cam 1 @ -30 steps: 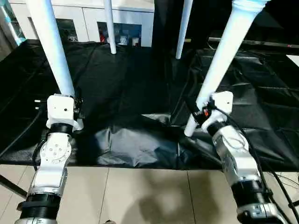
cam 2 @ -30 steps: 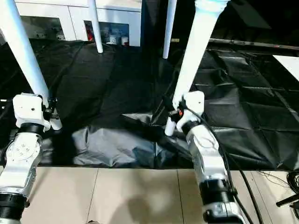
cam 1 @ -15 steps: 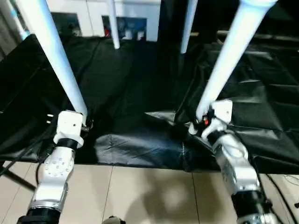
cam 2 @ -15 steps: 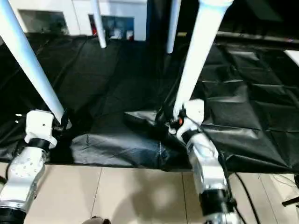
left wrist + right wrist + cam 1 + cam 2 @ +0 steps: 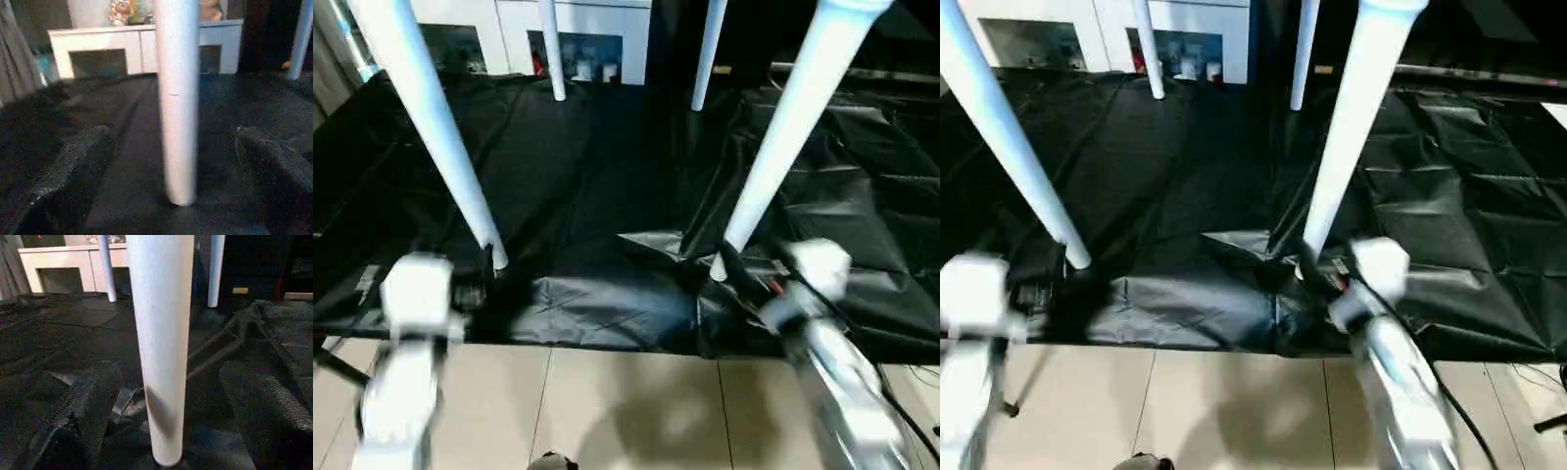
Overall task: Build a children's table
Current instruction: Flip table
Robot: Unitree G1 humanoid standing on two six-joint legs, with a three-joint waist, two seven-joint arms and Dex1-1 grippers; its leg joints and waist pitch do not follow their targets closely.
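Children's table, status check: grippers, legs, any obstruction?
Left gripper and right gripper open, off the near legs. Children's table standing on four legs on the black sheet. Nothing in the way.

Four legs stood on the sheet (image 5: 597, 196) — two near, left leg (image 5: 431, 137) and right leg (image 5: 773, 147), two far (image 5: 551, 49) (image 5: 705, 54). Left gripper (image 5: 176, 215) sat before the left leg, right gripper (image 5: 166, 450) before the right. Cabinet (image 5: 578, 39) stood behind the sheet — floor (image 5: 607, 411) in front.
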